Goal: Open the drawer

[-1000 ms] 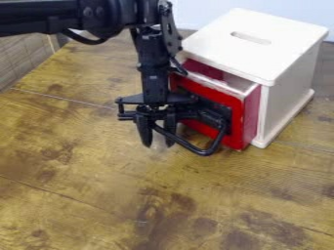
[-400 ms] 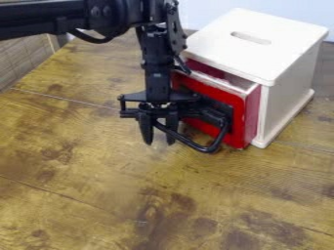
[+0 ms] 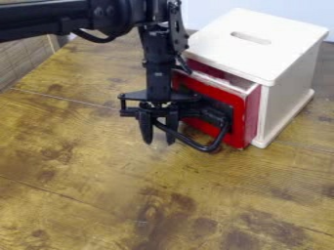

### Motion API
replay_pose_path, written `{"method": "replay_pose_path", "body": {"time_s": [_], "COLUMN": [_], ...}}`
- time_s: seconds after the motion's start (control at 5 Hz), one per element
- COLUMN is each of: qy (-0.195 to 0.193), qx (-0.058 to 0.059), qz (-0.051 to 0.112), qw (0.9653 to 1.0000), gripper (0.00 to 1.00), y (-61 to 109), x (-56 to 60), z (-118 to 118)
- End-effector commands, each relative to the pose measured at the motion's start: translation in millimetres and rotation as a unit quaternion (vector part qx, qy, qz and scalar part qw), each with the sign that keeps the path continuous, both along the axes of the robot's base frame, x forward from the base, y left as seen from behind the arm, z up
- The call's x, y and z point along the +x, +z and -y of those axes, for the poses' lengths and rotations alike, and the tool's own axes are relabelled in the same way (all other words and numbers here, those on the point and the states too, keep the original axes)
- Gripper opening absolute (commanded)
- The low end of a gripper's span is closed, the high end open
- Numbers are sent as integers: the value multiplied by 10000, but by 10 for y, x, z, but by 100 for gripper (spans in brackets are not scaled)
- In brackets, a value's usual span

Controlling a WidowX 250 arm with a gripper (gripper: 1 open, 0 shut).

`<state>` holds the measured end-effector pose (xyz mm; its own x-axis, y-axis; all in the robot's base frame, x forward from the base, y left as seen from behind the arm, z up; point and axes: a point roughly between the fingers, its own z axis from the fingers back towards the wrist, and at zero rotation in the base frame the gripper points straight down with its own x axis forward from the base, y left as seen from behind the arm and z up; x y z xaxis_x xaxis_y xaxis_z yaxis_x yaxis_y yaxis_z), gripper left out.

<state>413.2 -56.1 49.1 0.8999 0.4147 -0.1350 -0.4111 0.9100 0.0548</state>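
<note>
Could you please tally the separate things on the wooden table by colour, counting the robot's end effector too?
Red: 1, the drawer
Pale wood: 1, the cabinet with a slotted top
Black: 2, the loop handle on the drawer front and the end effector
Total: 4

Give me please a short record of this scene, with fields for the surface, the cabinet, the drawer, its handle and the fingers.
surface: worn wooden table
cabinet: pale wood box with a slot in its top, on the right
drawer: red drawer, pulled out a little from the cabinet
handle: large black loop handle on the drawer front, reaching toward the table
gripper: black gripper pointing straight down, just left of the handle
fingers: apart, open; whether they hold the handle cannot be told
</note>
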Motion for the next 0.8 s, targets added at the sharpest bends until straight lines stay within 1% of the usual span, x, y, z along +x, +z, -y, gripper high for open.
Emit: {"method": "replay_pose_path", "body": {"time_s": [0.0,0.6], "qy": [543,696], "qx": [127,247], "qz": [158,-8], "qw": [9983,9973], "gripper": [0,0], "y": [47,-15], "x": [1,-51], "z": [419,493]}}
